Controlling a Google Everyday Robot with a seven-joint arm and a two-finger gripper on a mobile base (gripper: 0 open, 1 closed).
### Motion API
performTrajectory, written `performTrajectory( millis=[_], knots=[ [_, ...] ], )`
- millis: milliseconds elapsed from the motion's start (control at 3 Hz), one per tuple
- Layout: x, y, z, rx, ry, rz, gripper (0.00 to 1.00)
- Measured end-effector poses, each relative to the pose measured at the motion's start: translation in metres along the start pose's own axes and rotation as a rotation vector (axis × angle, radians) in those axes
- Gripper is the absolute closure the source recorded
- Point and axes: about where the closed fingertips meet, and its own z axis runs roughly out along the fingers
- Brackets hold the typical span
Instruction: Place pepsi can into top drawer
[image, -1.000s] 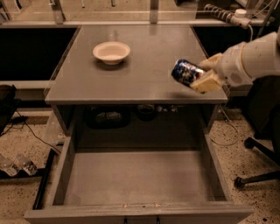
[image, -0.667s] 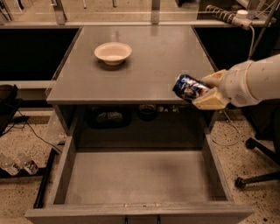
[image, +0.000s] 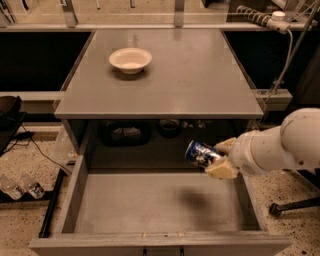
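One gripper (image: 217, 159) hangs over the right rear part of the single open top drawer (image: 150, 207), reaching in from the right on a white arm (image: 280, 147). Its two cream jaws are clamped on the one pepsi can (image: 200, 153), one jaw above the can's right end and one below it. The can lies tilted on its side, its silver end facing left and away from the jaws, and it is held in the air above the drawer floor, touching neither the floor nor the walls (a soft shadow (image: 195, 197) lies on the floor just below and a little left of the jaws).

The grey drawer floor spreads out below and to the left of the jaws, with the front panel nearest the camera. Above the jaws and to their left is the grey cabinet surface (image: 200, 75), which carries one cream-white bowl (image: 130, 59), well apart from the can, toward the far left. Far above the jaws, at the upper right, lies one white power strip (image: 257, 14).
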Motion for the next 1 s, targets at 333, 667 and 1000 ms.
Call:
performTrajectory(
  millis=[333,667,1000],
  knots=[
    [0.003,0.005,0.001,-0.008,0.007,0.004,1.0],
    [0.003,0.005,0.002,-0.009,0.007,0.004,1.0],
    [0.011,0.021,0.047,-0.077,0.014,0.012,1.0]
  ],
)
